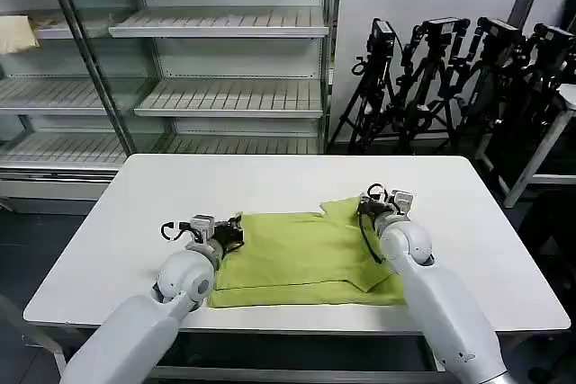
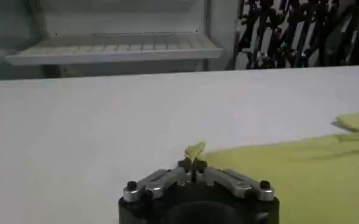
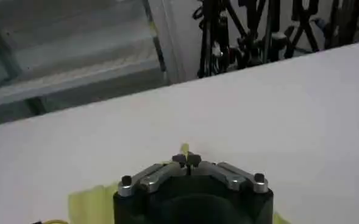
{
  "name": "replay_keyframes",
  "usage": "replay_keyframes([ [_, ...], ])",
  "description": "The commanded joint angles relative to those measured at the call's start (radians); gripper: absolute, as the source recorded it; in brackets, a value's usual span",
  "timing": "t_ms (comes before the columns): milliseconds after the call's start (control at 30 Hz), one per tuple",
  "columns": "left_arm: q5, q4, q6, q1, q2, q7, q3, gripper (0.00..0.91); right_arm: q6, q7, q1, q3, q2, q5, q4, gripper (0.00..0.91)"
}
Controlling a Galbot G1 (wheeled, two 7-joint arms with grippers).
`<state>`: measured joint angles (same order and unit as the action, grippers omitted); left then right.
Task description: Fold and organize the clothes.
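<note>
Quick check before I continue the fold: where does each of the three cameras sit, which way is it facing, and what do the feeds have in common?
Head view: on the robot's head, looking forward and down at the white table; both arms show, the left gripper and right gripper at the T-shirt.
Left wrist view: on the left wrist, facing across the table toward the shelves; the left gripper pinches a T-shirt edge.
Right wrist view: on the right wrist, facing the tripods; the right gripper pinches fabric.
Shared: all three show T-shirt, table and shelves.
</note>
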<state>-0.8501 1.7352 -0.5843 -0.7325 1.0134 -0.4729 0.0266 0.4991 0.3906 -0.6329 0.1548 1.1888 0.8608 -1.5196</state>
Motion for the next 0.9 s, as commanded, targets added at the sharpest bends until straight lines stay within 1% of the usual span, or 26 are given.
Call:
replay_keyframes([
  [33, 0.006, 0.146, 0.006, -0.062, -0.036, 0.005, -0.060, 0.010, -0.034, -0.024, -0.064, 0.037, -0.040, -0.012, -0.178, 0.000],
  [233, 0.008, 0.215, 0.006, -0.123, -0.073, 0.011, -0.096, 0.010, -0.022, -0.025, -0.157, 0.083, -0.071, -0.032, -0.312, 0.000],
  [300, 0.016, 0.244, 0.006, -0.153, -0.090, 0.016, -0.111, 0.010, -0.016, -0.034, -0.192, 0.105, -0.084, -0.043, -0.347, 0.000],
  [467, 0.069, 0.332, 0.006, -0.251, -0.123, 0.037, -0.131, 0.010, -0.003, -0.064, -0.354, 0.181, -0.113, -0.055, -0.479, 0.000],
  [600, 0.127, 0.382, 0.006, -0.325, -0.129, 0.049, -0.141, 0.010, 0.001, -0.077, -0.456, 0.212, -0.111, -0.086, -0.541, 0.000],
  [700, 0.161, 0.419, 0.007, -0.374, -0.133, 0.054, -0.154, 0.010, 0.002, -0.088, -0.531, 0.258, -0.102, -0.101, -0.584, 0.000],
  [900, 0.233, 0.457, 0.007, -0.456, -0.141, 0.073, -0.173, 0.010, 0.001, -0.115, -0.637, 0.317, -0.086, -0.143, -0.623, 0.000],
])
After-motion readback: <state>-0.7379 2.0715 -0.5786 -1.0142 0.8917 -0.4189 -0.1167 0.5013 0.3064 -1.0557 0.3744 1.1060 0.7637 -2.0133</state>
